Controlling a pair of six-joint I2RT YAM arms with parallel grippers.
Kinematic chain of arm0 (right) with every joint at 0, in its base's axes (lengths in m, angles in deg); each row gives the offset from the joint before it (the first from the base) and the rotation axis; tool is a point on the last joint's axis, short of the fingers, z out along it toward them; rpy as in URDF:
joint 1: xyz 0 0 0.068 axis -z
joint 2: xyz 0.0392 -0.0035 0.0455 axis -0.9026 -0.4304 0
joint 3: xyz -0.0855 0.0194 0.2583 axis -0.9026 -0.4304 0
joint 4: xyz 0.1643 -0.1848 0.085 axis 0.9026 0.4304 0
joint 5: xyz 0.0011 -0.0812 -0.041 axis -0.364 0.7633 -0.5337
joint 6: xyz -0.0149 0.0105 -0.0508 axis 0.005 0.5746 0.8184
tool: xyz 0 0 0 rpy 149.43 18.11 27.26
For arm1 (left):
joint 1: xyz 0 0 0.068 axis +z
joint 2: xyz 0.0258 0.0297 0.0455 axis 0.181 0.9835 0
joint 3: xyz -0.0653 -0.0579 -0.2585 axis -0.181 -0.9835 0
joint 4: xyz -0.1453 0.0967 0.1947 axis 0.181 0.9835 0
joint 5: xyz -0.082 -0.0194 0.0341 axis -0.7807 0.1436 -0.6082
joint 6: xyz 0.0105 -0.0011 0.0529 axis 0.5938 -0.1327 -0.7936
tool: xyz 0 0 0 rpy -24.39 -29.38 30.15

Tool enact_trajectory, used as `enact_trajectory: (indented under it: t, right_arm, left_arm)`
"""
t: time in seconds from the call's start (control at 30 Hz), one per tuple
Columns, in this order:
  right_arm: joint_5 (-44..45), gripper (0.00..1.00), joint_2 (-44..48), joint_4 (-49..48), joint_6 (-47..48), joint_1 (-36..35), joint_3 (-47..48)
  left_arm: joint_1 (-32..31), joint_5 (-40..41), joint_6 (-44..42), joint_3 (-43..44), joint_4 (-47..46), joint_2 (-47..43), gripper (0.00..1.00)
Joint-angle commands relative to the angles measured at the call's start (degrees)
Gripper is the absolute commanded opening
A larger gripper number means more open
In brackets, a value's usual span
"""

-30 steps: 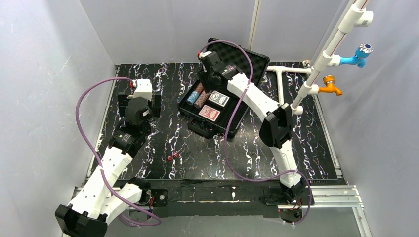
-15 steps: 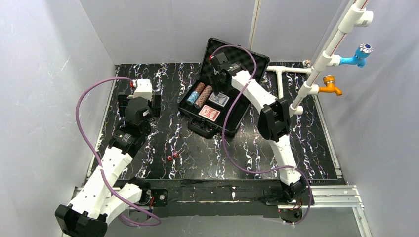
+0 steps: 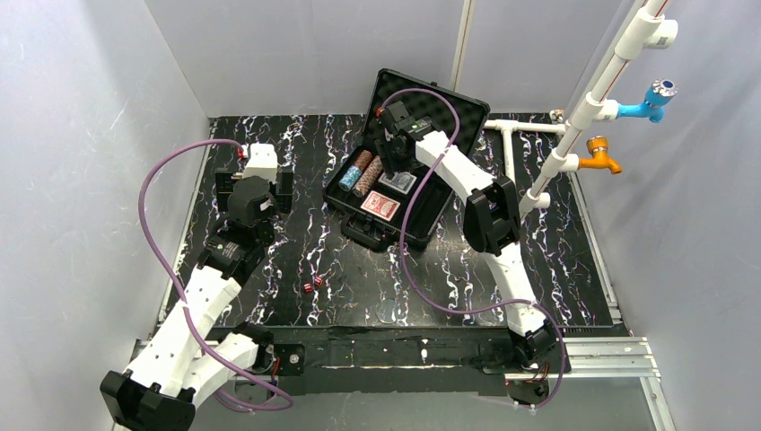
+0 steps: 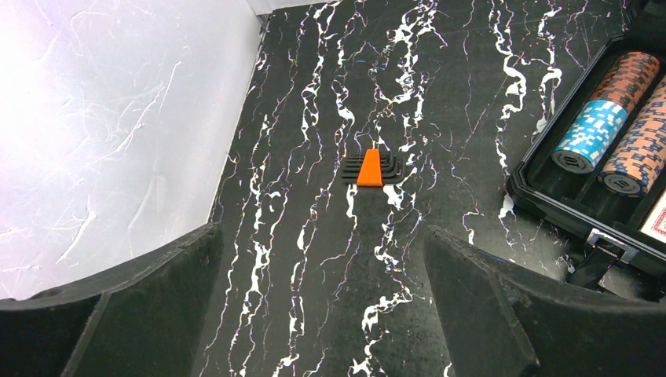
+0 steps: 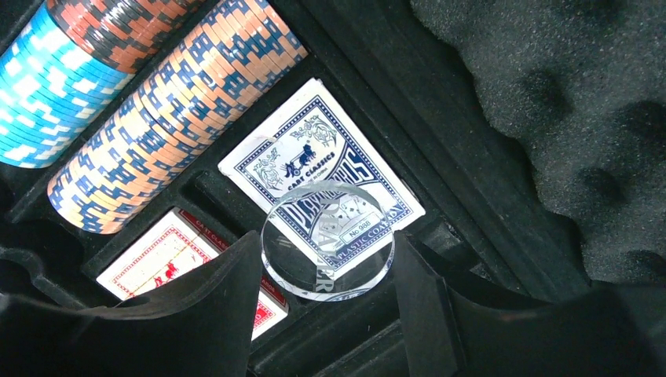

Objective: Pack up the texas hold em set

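The black case (image 3: 425, 222) lies open at the table's middle back, its foam-lined lid (image 3: 451, 101) raised. In its tray lie chip stacks (image 3: 363, 171), a blue card deck (image 3: 400, 182) and a red card deck (image 3: 380, 206). My right gripper (image 3: 395, 164) is shut on a clear round dealer button (image 5: 330, 236), held just above the blue deck (image 5: 314, 157), beside the chip stacks (image 5: 157, 118) and the red deck (image 5: 169, 255). Two small red dice (image 3: 311, 284) lie on the table in front of the case. My left gripper (image 3: 253, 178) is open and empty at the left (image 4: 322, 236).
A white pipe frame (image 3: 583, 108) with a blue tap (image 3: 653, 99) and an orange tap (image 3: 599, 154) stands at the back right. A small orange wedge on a black ribbed piece (image 4: 374, 168) lies ahead of my left gripper. White walls enclose the table.
My right gripper has moved from near the lid's left edge down and right over the tray, holding the clear button above the blue deck. The left arm has not moved.
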Motion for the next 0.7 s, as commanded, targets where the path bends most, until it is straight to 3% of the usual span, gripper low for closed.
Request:
enact_trajectory:
  t: [0.0,0.67]
  right_arm:
    - [-0.3,0.3,-0.9,-1.3,-0.3,0.0,3.6]
    - [1.6,0.3,-2.4,-2.1,-0.2,0.0,4.9]
  left_arm:
    - [-0.2,0.1,-0.1,1.4,0.2,-0.1,0.98]
    - [-0.3,-0.2,-0.1,1.4,0.3,-0.1,0.98]
